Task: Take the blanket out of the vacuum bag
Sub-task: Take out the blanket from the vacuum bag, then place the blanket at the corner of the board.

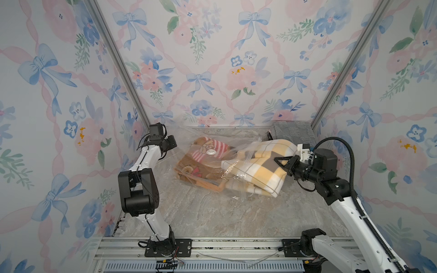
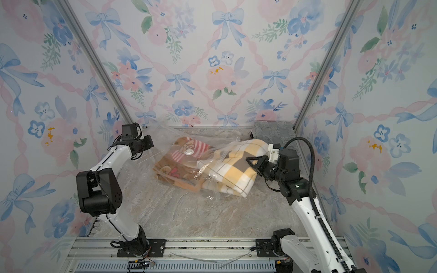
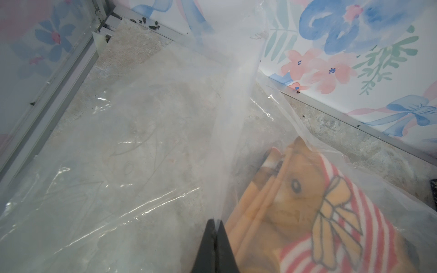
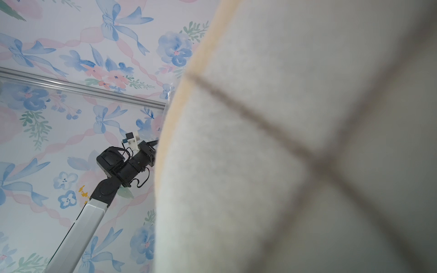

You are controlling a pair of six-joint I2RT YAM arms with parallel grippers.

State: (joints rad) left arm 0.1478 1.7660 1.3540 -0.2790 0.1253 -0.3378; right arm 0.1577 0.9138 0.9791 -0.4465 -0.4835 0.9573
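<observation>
Clear plastic film runs up between the two black fingers of your left tool (image 3: pixel 215 228), which are pressed together on it, so that arm is pinching the vacuum bag (image 3: pixel 142 165) at its far-left end, away from the mouth. That hold reads as an anchor: with that end pinned and lifted, a pull from the other side should slide cloth out instead of dragging the whole bag across the worktop (image 1: pixel 224 217). Your right tool (image 1: pixel 280 162) sits against the upper fold of the yellow plaid blanket (image 1: pixel 257 170), whose fleece fills the right wrist view. Its fingertips are hidden there and too small from above, so you cannot tell whether they clamp the fabric or merely rest on it. About half of the plaid blanket lies clear of the bag mouth on the right; the rest sits under crinkled film. A bear-print blanket (image 1: pixel 194 165) lies fully inside, beneath the round white valve cap (image 1: pixel 210 152). A grey cloth (image 1: pixel 293 132) sits in the back-right corner, just behind the right arm. Judging by this, extraction is partway done. Make sure of the right grip, then draw rightward and low, watching that the film does not ride along with the fleece.
</observation>
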